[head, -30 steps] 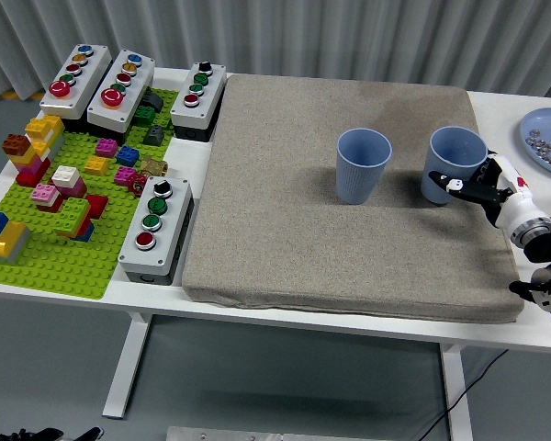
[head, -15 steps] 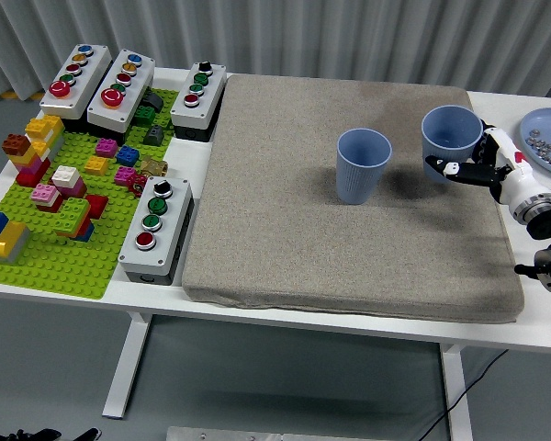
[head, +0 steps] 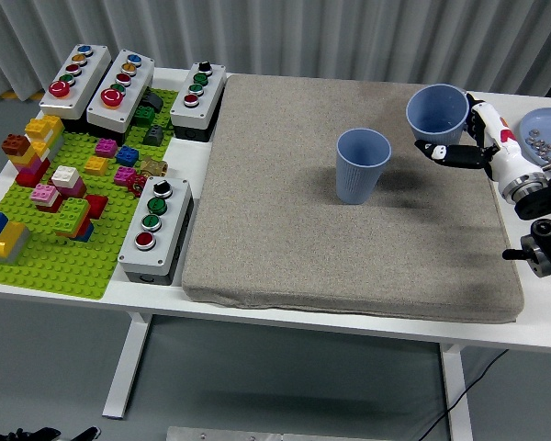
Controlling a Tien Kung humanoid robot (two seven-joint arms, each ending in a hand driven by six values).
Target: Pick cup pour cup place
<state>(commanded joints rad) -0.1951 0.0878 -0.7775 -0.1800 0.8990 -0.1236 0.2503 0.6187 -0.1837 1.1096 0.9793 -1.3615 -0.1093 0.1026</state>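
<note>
White desk, grey curtain behind. Left: green brick baseplate, button boxes. Centre: grey mat, blue cup upright on it. Right: right hand clasps second blue cup, raised over mat. Plate at desk's far right edge.

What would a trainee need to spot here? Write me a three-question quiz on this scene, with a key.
1. True or false: the right robot hand holds a blue cup lifted above the grey mat.
2. How many blue cups are in view?
3. Where does the other blue cup stand? A) on the green brick baseplate B) upright on the grey mat C) on the plate

Key: 1 true; 2 two; 3 B
</note>
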